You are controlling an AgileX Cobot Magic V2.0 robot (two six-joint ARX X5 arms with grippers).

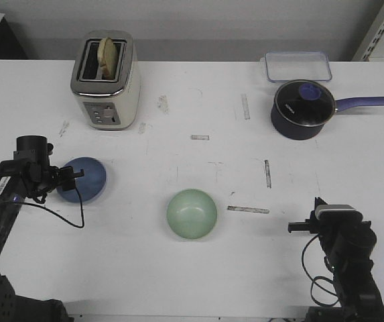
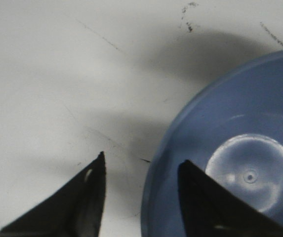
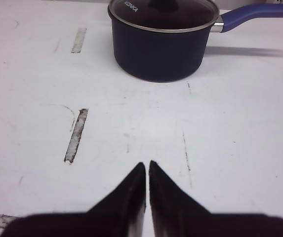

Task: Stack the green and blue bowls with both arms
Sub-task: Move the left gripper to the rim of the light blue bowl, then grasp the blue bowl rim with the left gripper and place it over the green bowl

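While matte, blue bowl (image 1: 83, 178) mirrors green bowl (image 1: 192, 213)

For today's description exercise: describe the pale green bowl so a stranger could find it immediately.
Start at the white table and look at its near middle. There sits a small round pale mint green bowl, open side up, alone. The matching periwinkle blue bowl lies further left by the left tool; the dark blue saucepan has a handle.
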